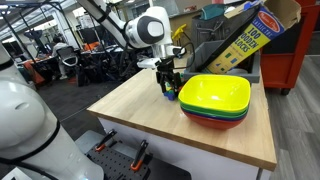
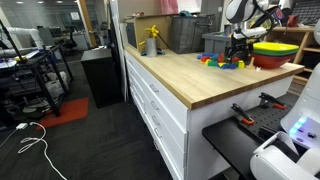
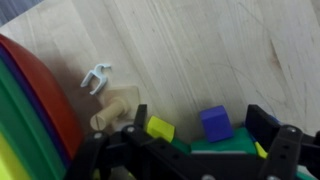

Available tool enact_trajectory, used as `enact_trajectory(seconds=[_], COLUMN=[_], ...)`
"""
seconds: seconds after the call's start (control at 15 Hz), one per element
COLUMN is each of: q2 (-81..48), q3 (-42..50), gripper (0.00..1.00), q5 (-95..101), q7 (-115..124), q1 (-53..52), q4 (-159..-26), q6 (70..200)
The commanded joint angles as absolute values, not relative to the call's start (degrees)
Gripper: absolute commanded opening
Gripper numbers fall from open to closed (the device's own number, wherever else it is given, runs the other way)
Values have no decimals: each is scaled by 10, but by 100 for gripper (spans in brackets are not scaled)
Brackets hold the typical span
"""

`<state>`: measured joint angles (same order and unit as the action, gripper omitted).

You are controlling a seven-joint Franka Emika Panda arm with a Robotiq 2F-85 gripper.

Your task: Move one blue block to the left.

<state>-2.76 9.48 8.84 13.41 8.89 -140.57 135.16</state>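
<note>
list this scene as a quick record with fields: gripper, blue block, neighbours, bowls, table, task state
gripper: open, low over the blocks beside the bowls
blue block: on the table between the fingers, neither finger seen touching it
neighbours: yellow block beside it; plain wooden piece; small white clip
bowls: stack of bowls, yellow one on top
table: wooden top
task state: blue block not yet gripped
</note>
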Motion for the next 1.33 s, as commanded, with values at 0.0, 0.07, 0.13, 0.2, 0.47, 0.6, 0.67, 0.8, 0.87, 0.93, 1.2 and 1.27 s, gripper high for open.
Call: enact_trajectory(seconds=[0.0,0.07,0.13,0.2,0.47,0.6,0.67,0.8,0.87,0.93,1.2,1.27], q2=[-54,-56,-59,-60,-73,-83,-89,-102,-110,-118,-138,-138], q3=[99,98,96,95,86,82,80,77,77,77,79,79], gripper=[100,100,100,100,100,100,100,100,100,100,66,59], q5=[98,94,91,88,72,69,68,70,71,71,77,77], q7=[117,110,108,105,90,86,85,85,85,85,79,75], q1=[90,89,87,86,78,75,73,71,69,68,64,64], q4=[-1388,-1387,-1387,-1386,-1374,-1368,-1364,-1355,-1350,-1344,-1321,-1317], q6=[1354,1352,1352,1349,1339,1339,1340,1341,1342,1343,1345,1344])
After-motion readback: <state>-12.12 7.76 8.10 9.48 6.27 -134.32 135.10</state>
